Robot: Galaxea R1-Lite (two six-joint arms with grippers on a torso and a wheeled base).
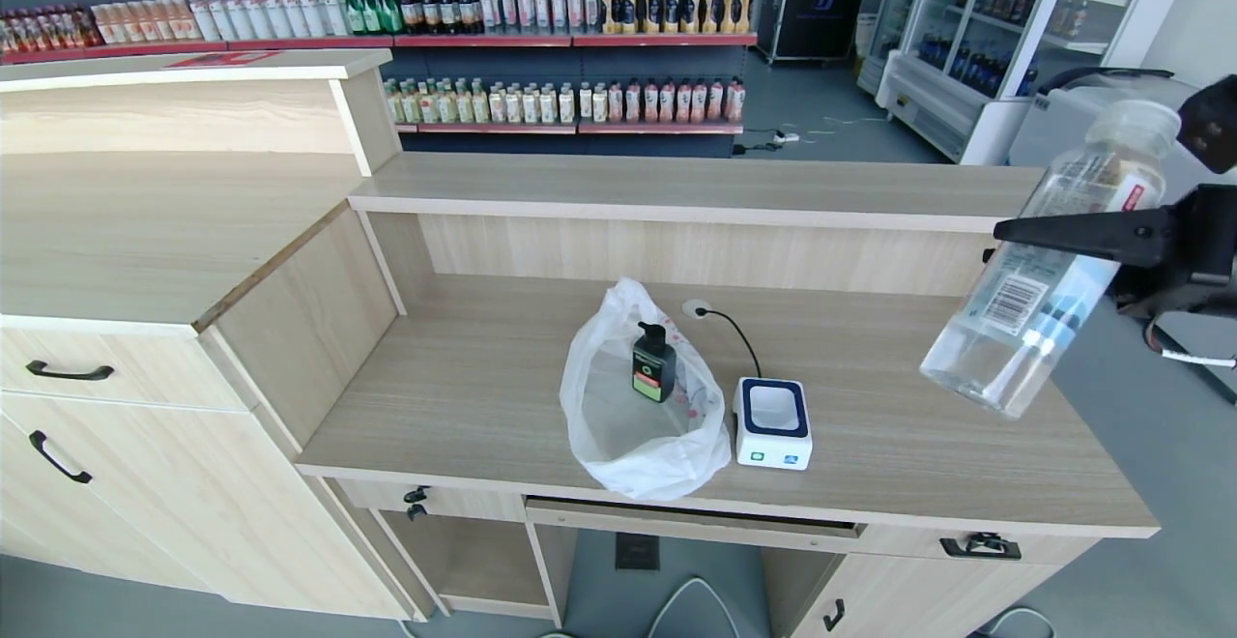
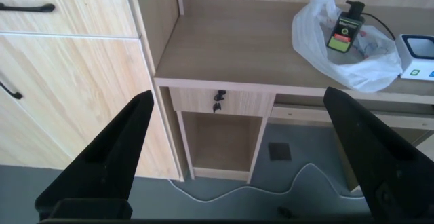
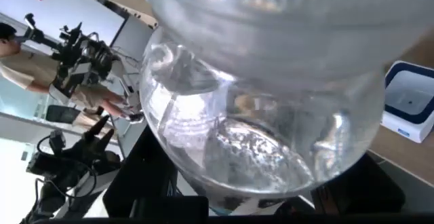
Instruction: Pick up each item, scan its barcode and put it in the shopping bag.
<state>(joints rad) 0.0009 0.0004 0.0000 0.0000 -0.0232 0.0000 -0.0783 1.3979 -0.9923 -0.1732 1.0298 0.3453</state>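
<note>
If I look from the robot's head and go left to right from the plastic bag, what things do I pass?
bag → scanner → clear bottle, held up in the air

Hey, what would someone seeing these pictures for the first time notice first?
The clear bottle, gripped tilted in the right tool, is held up at the robot's right with its barcode toward the head camera. Next comes the white bag in the middle of the counter, with a dark pump bottle upright inside it. The scanner sits close beside the bag, on the robot's right.
</note>
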